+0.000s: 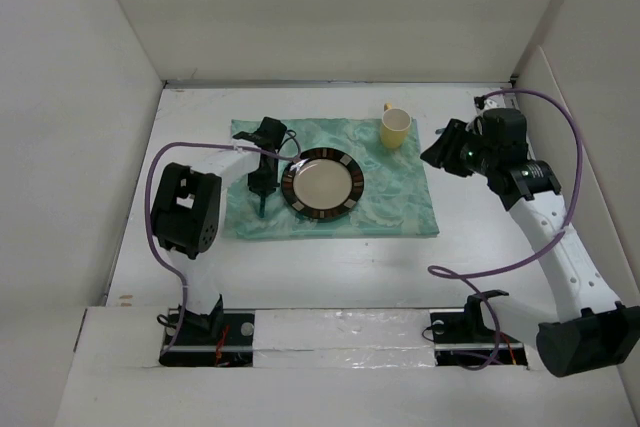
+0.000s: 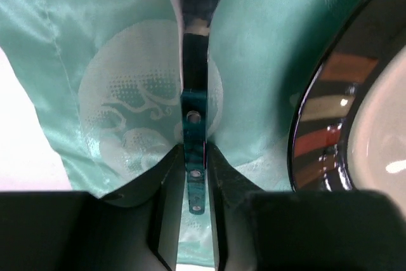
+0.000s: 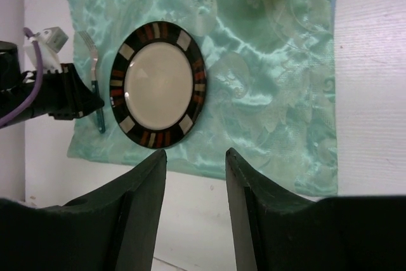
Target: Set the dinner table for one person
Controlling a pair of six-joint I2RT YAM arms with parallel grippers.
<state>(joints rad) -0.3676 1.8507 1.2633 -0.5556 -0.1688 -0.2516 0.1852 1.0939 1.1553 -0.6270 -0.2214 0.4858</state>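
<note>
A fork (image 2: 193,112) with a teal handle lies on the green cloth mat (image 1: 400,197), just left of the dark-rimmed plate (image 1: 322,185). My left gripper (image 2: 192,150) is slightly open around the fork's handle, one finger on each side. The same fork (image 3: 95,87) shows beside the plate (image 3: 158,85) in the right wrist view. A yellow cup (image 1: 396,129) stands at the mat's far right corner. My right gripper (image 3: 196,153) hangs open and holds nothing, raised above the dinner table (image 1: 330,257) to the right of the cup.
Upright white panels wall in the tabletop on the left, back and right. The mat's right edge (image 3: 330,93) borders bare white table. Purple cables loop off both arms, the right one (image 1: 500,267) drooping over the table's near right part.
</note>
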